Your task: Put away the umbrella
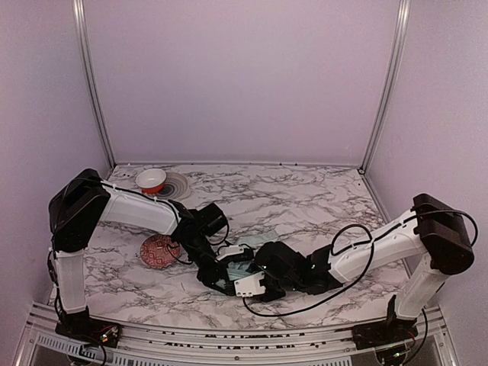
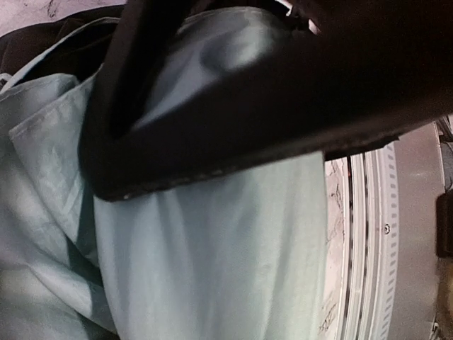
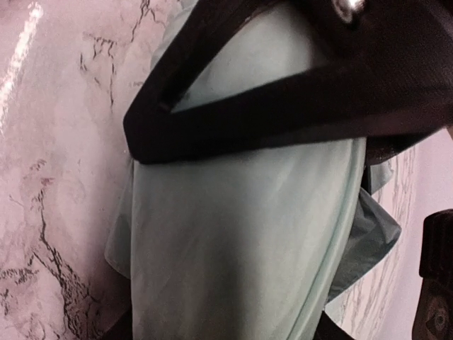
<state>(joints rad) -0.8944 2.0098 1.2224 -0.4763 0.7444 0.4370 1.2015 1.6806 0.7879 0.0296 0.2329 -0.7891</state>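
Two arms meet low over the near middle of the marble counter (image 1: 305, 200), just behind the metal rail (image 1: 229, 337) at its front edge. The left arm (image 1: 145, 210) reaches in from the left and the right arm (image 1: 374, 248) from the right. Between their tips lies the umbrella (image 1: 241, 269), a crumpled bundle of pale mint cloth resting on the counter, mostly hidden from above by the two wrists.

Up close, the left fingers (image 2: 212, 142) show as one black bar pressed across the mint cloth, which fills most of the rest of that view. The other finger is hidden, so I cannot tell how wide they stand or whether they hold the cloth. The right fingers (image 3: 283, 120) show a black bar lying across the top of the bundle, with dark corners peeking out under the cloth at the bottom of the view. The bundle sits between them, not yet clamped.

Left of the umbrella and apart from it, a red patterned plate lies near the left arm. At the far left corner, a red-and-white bowl (image 1: 151, 181) rests on a grey plate (image 1: 178, 186).
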